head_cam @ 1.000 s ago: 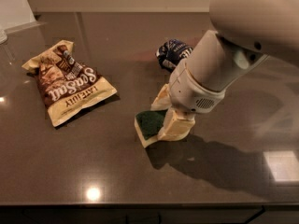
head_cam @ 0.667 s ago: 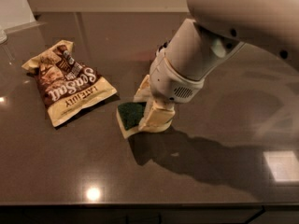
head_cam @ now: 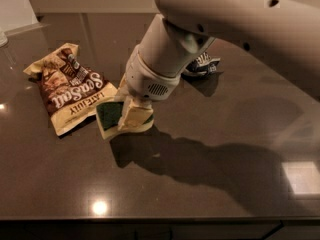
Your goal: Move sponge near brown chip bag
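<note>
The sponge [head_cam: 107, 117], dark green on top with a pale yellow base, is held between the cream fingers [head_cam: 131, 118] of my gripper [head_cam: 125, 116], just above or on the dark countertop. The gripper is shut on it. The brown chip bag [head_cam: 67, 86], brown and cream-yellow with white lettering, lies flat just left of the sponge, its lower right corner almost touching the sponge. My large pale arm [head_cam: 200, 29] comes in from the upper right and hides the sponge's right part.
A small dark blue and white balled-up bag [head_cam: 202, 65] lies behind the arm at centre right, partly hidden. The dark glossy countertop [head_cam: 210, 184] ends at its front edge near the frame's bottom. A wall runs along the back.
My gripper has carried the sponge leftwards across the counter, from about the middle to right beside the brown chip bag's lower right corner.
</note>
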Controlling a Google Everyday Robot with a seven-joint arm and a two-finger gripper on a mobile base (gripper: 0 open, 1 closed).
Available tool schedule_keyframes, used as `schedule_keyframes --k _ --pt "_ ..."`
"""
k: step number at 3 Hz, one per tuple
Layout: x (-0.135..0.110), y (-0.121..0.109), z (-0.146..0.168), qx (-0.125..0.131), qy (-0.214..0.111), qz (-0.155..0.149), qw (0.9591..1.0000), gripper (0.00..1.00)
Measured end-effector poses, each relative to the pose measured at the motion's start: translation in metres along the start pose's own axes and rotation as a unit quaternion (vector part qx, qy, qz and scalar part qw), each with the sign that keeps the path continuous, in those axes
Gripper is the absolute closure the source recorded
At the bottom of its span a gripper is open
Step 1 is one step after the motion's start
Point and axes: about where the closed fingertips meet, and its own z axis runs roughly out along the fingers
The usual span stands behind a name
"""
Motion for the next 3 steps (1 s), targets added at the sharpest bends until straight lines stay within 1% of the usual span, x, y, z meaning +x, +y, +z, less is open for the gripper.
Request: schedule_keyframes --k 1,2,3 --pt "-0.014 -0.014 0.016 0.001 -0.002 -0.010 0.9999 1.00" --pt "-0.023 -0.027 0.026 0.007 -0.007 -0.012 0.9999 0.84" --pt "-0.030 -0.038 0.033 0.016 -0.014 -0.014 0.9997 0.61"
